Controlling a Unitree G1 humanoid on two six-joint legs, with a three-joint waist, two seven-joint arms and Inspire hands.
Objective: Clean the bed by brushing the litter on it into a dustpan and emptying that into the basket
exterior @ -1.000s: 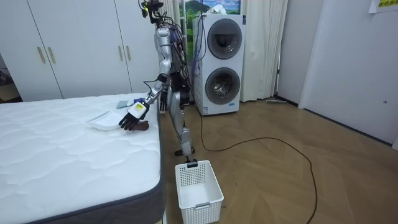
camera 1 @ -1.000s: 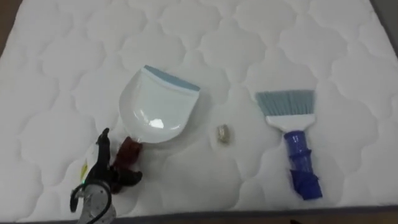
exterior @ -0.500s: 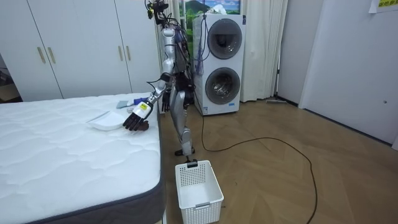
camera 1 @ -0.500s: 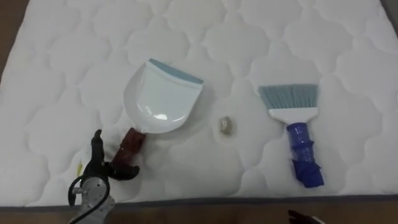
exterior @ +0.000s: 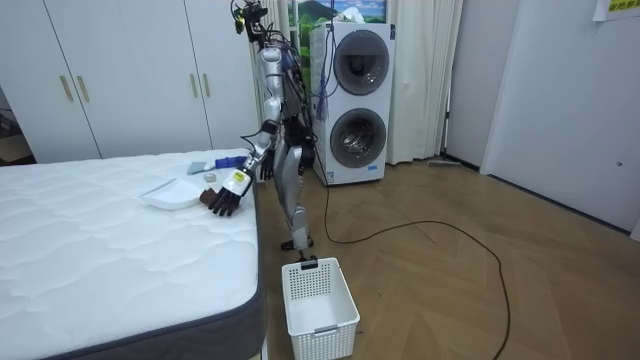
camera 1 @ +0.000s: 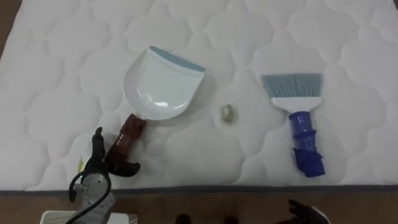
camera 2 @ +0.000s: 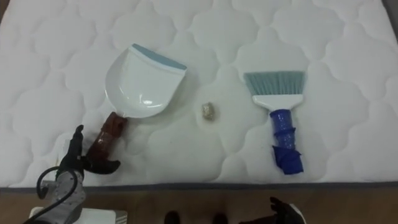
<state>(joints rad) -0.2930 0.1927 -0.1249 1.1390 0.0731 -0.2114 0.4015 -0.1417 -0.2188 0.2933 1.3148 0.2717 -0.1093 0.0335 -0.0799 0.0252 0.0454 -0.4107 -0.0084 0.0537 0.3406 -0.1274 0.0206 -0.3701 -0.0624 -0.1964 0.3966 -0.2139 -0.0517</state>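
Tall white wardrobe doors [exterior: 120, 75] with slim brass handles line the back of the room. Beside them stand two white front-loading machines [exterior: 355, 100], stacked, with cream floor-length curtains [exterior: 425, 80] just to their right in the room view. A pale grey wall [exterior: 570, 100] closes that side. The floor [exterior: 420, 320] is warm herringbone wood. A white quilted mattress [exterior: 100, 250] fills the near left.

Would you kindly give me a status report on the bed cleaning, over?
Left hand open at end of dustpan handle; right hand low, off mattress edge. Scrap lies between dustpan and brush, untouched. Nothing in the way.
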